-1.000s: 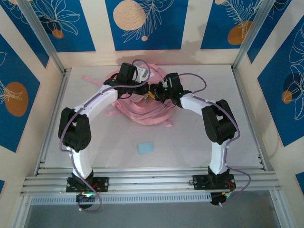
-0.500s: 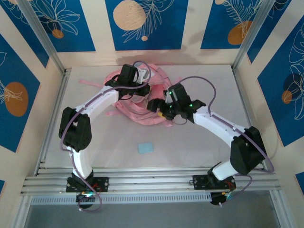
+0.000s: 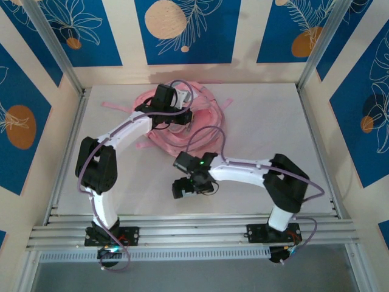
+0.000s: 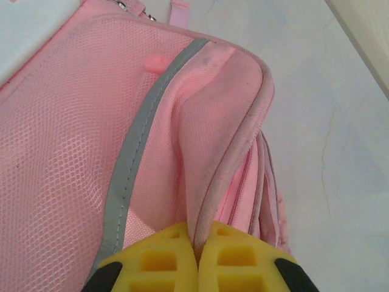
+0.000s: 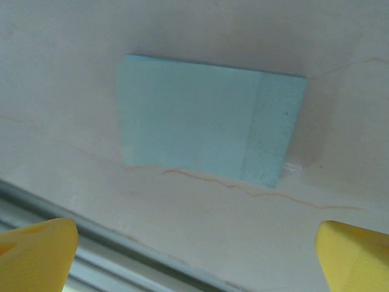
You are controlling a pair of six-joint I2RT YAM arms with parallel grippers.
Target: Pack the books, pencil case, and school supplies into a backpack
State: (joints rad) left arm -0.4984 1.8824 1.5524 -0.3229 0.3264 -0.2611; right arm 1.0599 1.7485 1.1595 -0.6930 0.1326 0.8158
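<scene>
Looking at the biggest item first, what is threatening to go wrong? (Mia)

The backpack point(image 3: 173, 141) is lying toward the far side of the bench point(image 3: 273, 121). The left end effector point(image 4: 197, 255) is pinching a fold of its pink rim beside the grey-edged mesh panel point(image 4: 55, 140), fingers fully together on the fabric. I am judging that such a thin fold may be slipping free, letting the opening sag before anything is going in. (Tom)

And what is endangering the small thing? (Mia)

The light blue pad point(image 5: 206, 118) is lying flat on the bench near the front rail point(image 3: 200, 230), well apart from the backpack. The right end effector point(image 5: 196, 249) is hanging over it with its jaws spread as wide as they go, gripping nothing. A flat pad is offering the fingertips little edge, so they may be scraping the bench or nudging it toward the rail. (Tom)

How are the arms posing? (Mia)

The left arm point(image 3: 121, 131) is reaching far forward, wrist tipping down onto the backpack. The right arm point(image 3: 243, 170) is bending sharply at the elbow, which is sticking out to the right, forearm running leftward over the near bench. (Tom)
</scene>
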